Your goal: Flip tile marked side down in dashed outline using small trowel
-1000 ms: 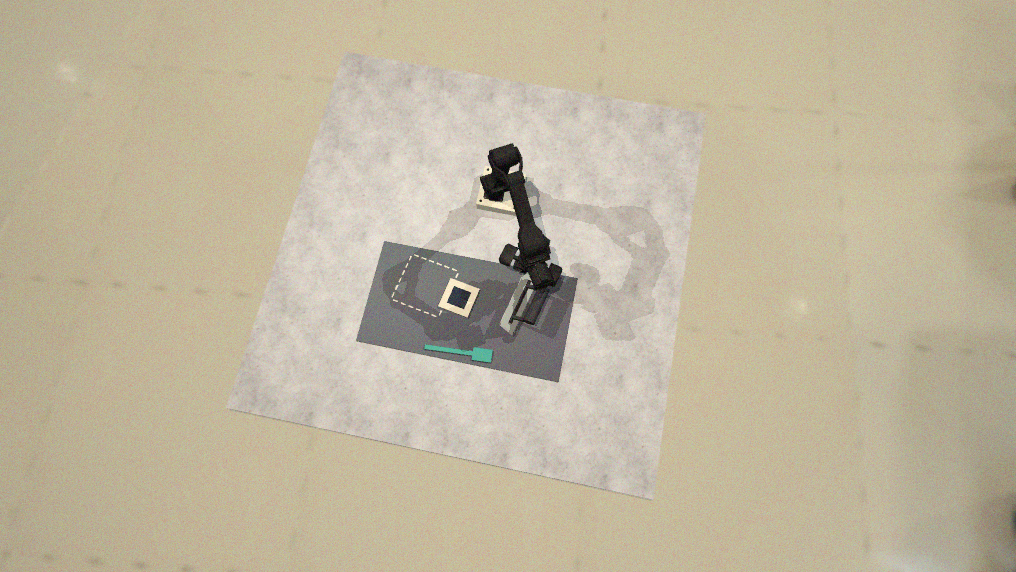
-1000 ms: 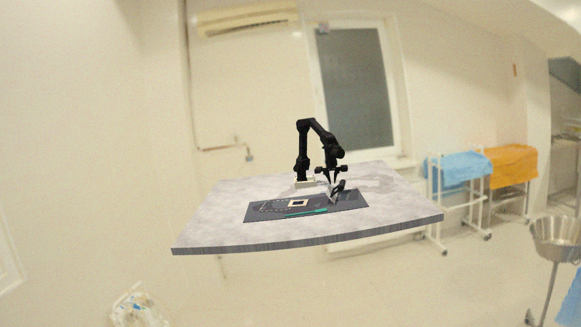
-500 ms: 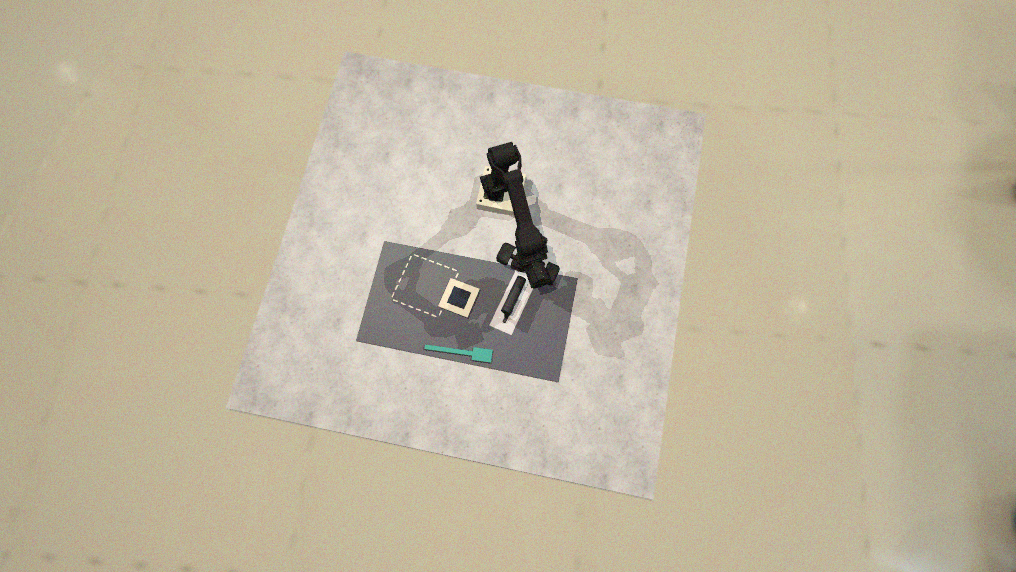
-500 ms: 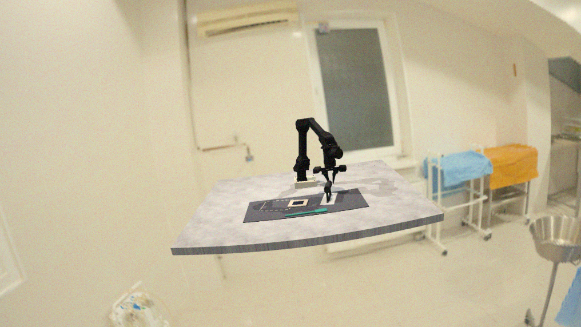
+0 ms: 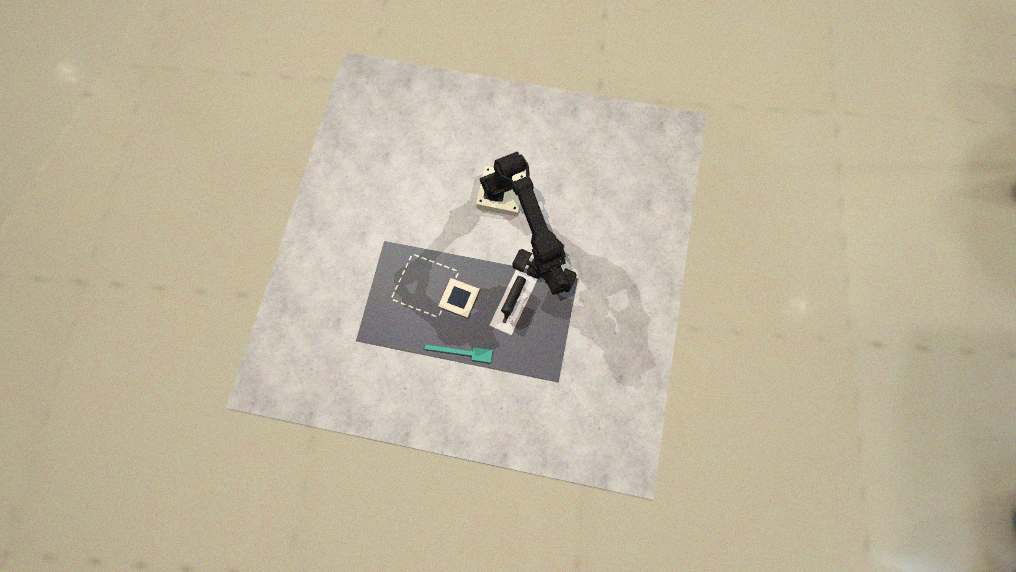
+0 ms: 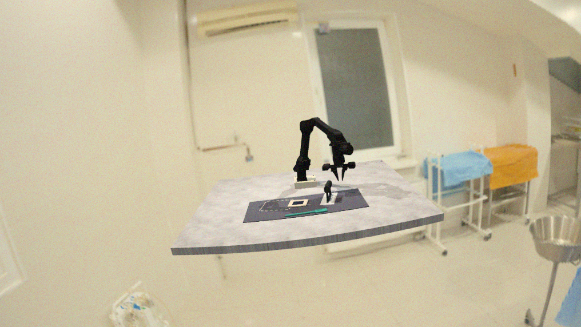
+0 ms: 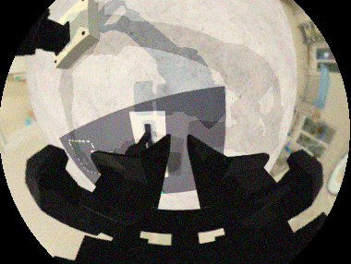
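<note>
The tile (image 5: 458, 297) (image 6: 298, 203) is a cream square with a dark square mark facing up. It lies on the grey mat (image 5: 533, 358) (image 6: 353, 200), over the right side of the dashed outline (image 5: 413, 255) (image 7: 69, 141). The trowel, with a pale flat blade (image 5: 501, 326) (image 7: 139, 121) (image 6: 327, 186) and a black handle (image 5: 514, 298), rests on the mat right of the tile, handle up. My gripper (image 6: 340, 179) (image 7: 178, 137) is slightly open, with nothing between its fingers. It hangs above and behind the trowel, to its right, apart from it. Its fingertips are hidden in the top view.
A green spatula (image 5: 455, 351) (image 6: 309, 212) lies along the mat's front edge, in front of the tile and trowel. The arm's cream base (image 5: 497, 207) (image 6: 305, 184) stands behind the mat on the pale table (image 5: 398, 142) (image 6: 227, 231).
</note>
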You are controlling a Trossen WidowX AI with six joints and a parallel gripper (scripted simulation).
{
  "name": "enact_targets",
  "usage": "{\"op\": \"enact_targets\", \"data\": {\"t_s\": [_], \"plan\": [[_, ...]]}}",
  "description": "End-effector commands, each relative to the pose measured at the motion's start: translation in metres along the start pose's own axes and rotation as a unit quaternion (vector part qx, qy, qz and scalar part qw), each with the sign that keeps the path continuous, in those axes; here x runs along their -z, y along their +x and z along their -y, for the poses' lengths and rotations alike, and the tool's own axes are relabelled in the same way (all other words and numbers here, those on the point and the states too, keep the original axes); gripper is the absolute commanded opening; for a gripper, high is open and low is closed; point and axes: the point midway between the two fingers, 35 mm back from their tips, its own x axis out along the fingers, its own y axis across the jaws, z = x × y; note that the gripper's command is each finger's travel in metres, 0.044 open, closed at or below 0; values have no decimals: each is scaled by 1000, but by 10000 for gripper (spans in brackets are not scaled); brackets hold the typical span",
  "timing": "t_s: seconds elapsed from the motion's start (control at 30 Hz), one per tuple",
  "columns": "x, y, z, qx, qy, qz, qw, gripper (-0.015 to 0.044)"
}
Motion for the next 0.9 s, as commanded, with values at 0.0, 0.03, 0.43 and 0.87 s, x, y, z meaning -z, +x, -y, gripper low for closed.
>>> {"op": "enact_targets", "data": {"t_s": [0.0, 0.03, 0.43, 0.87], "plan": [[-1, -2, 14, -1, 1, 0, 1000, 100], [-2, -3, 18, -1, 1, -1, 1000, 100], [-4, -6, 30, 2, -4, 1, 1000, 100], [-4, -6, 30, 2, -3, 1, 1000, 0]]}}
